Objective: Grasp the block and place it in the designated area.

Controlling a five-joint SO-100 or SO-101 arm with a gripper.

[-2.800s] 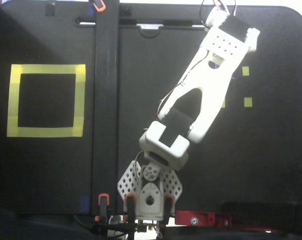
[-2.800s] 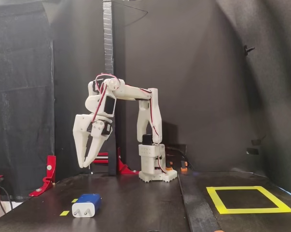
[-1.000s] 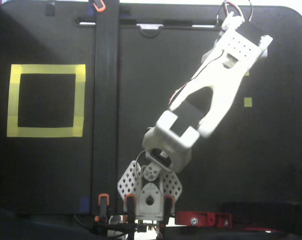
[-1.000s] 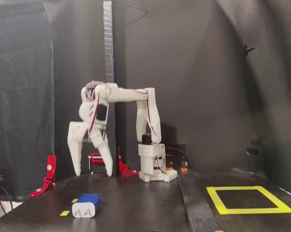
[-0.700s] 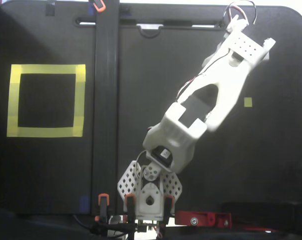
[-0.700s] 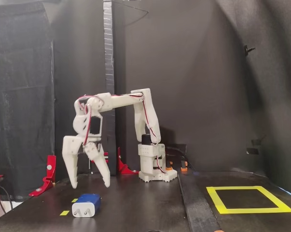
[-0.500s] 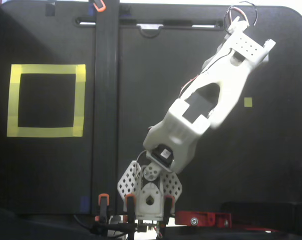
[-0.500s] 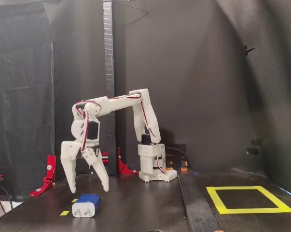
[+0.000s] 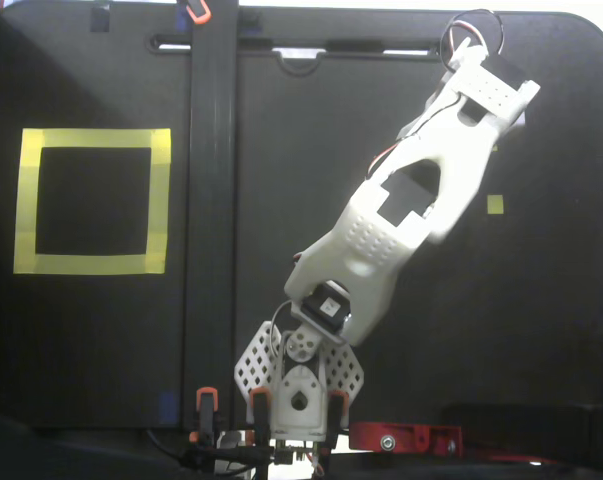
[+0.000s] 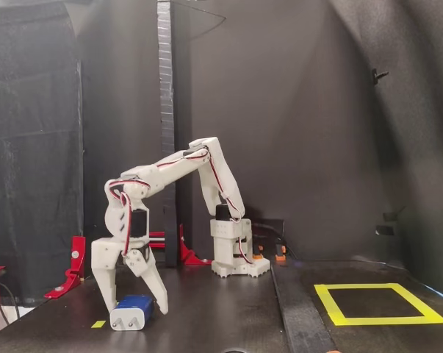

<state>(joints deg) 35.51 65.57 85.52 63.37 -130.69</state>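
Lower left of a fixed view: gripper (image 10: 135,307), jaws spread open, straddles the block (image 10: 131,312); designated area (image 10: 380,304) lies lower right.

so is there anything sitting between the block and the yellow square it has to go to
Nothing stands upright in the way. In a fixed view the block lies between the open fingers of the gripper, and the yellow square is off to the right. Only a flat dark strip on the table crosses the path.
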